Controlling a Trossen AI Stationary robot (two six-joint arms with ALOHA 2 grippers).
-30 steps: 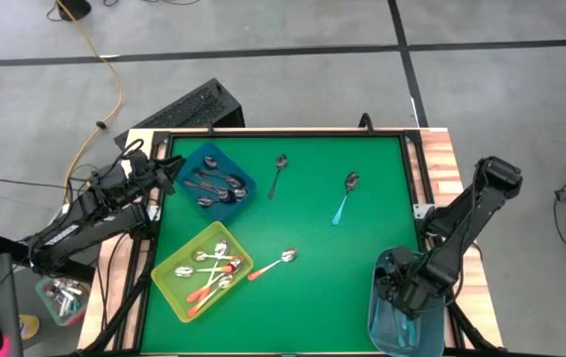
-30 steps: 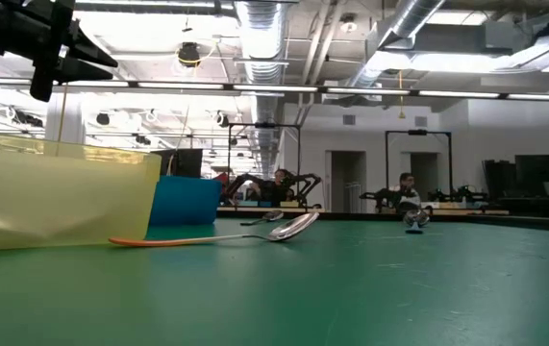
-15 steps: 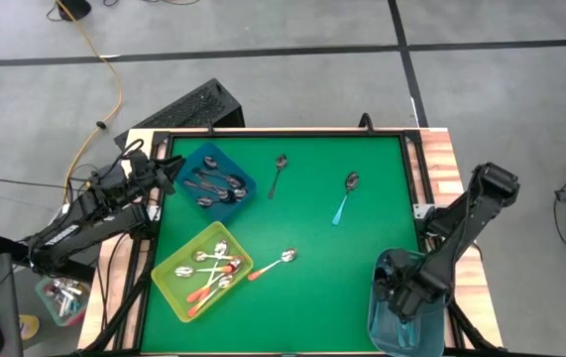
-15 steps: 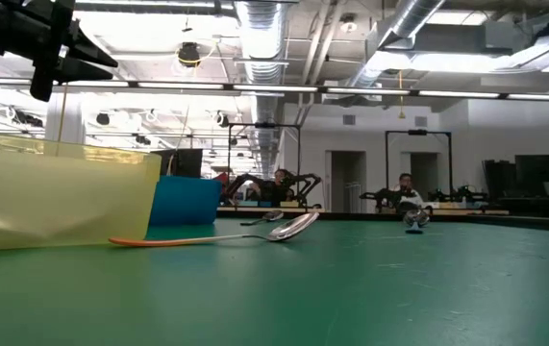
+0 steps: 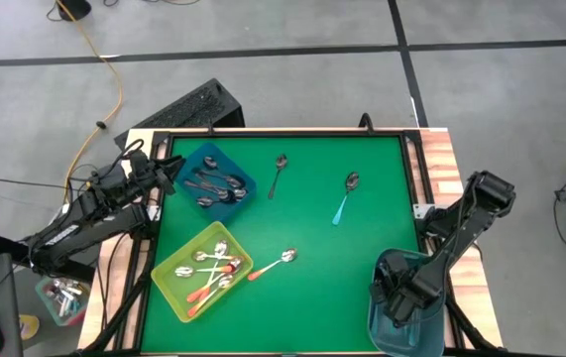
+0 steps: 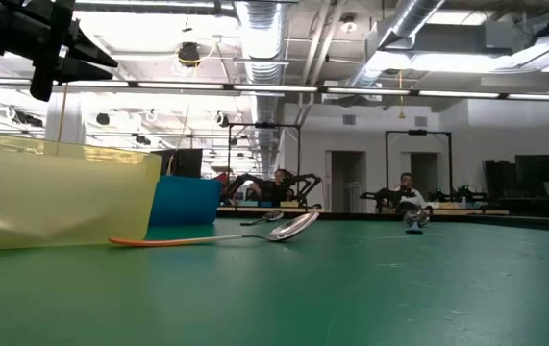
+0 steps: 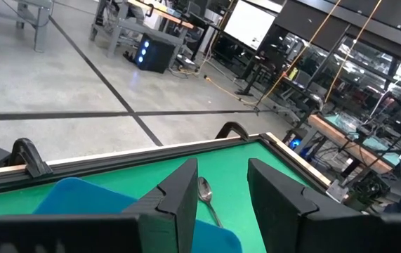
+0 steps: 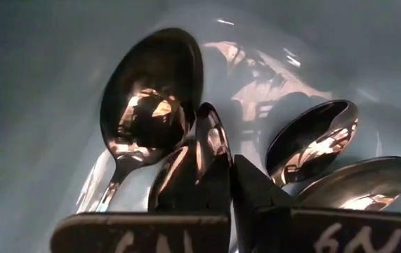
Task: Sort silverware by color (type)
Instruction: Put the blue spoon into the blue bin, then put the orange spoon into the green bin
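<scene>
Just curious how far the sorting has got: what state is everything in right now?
Left gripper: jaws open, empty.
Right gripper: jaws shut, down inside pale blue plastic bin.
Orange-handled silver spoon: loose, unsorted.
Teal-handled dark spoon: loose, unsorted.
All-grey metal spoon: loose, unsorted.
Yellow plastic bin: holds orange-handled spoons.
Dark blue plastic bin: holds grey spoons.

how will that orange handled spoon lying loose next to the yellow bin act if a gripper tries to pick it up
The orange-handled spoon looks stiff, so it should lift in one piece. It lies flat on the green table, so fingers will probably struggle to get under it. Its shiny bowl may slip in a pinch; the thin handle seems the safer grab.
</scene>
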